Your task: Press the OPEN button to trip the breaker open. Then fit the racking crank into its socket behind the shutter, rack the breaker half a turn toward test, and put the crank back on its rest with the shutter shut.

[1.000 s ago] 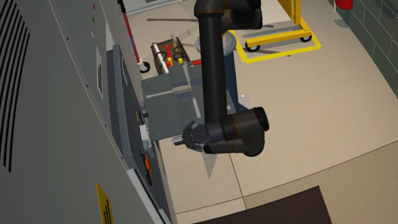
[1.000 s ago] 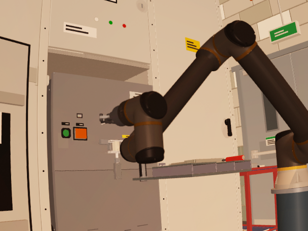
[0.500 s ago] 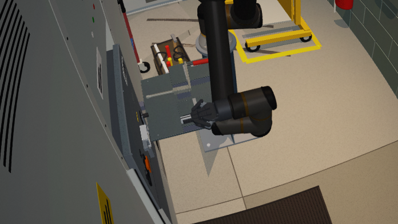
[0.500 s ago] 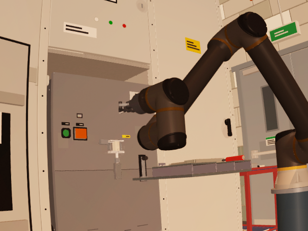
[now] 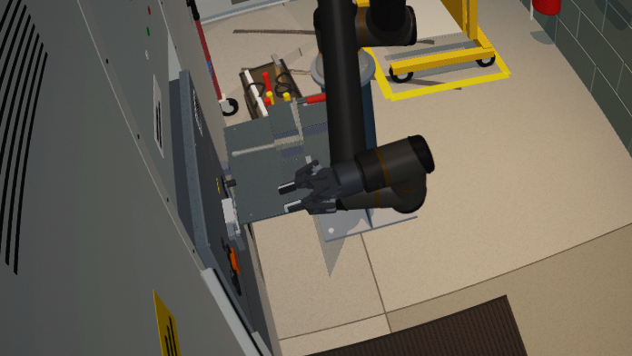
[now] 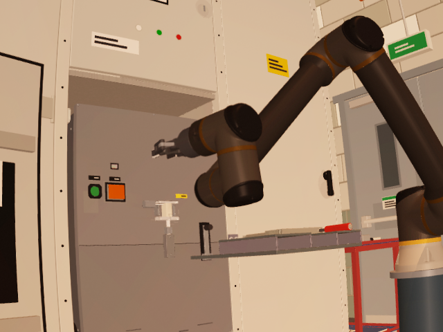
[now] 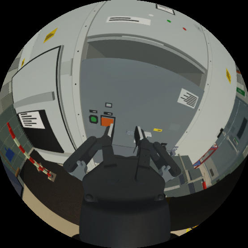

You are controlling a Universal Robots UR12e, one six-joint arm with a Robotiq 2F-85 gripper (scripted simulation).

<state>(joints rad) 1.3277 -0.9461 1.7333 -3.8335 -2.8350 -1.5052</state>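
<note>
The racking crank point(image 5: 272, 144) lies on the grey shelf point(image 5: 277, 163) that juts from the breaker front, its far end hidden behind my arm; its red grip point(image 6: 337, 227) shows at the shelf's far end. On the breaker panel point(image 6: 143, 214) sit a round green button point(image 6: 94, 191) and a square orange button point(image 6: 115, 192) point(image 7: 107, 121). To their right is the pale shutter assembly point(image 6: 166, 211) point(image 7: 138, 134). A black handle point(image 6: 204, 237) stands by the shelf's inner end. My gripper point(image 5: 287, 196) point(image 6: 157, 150) point(image 7: 123, 131) hangs in front of the panel, above the shelf's near side and higher than the buttons, open and empty.
The switchgear cabinet point(image 6: 143, 53) fills the left, with indicator lamps point(image 6: 159, 32) above. A yellow lift cart point(image 5: 436, 54) and an open tool case point(image 5: 268, 91) stand on the floor behind my base. A dark mat point(image 5: 431, 331) lies in front. A red trolley stands in the background.
</note>
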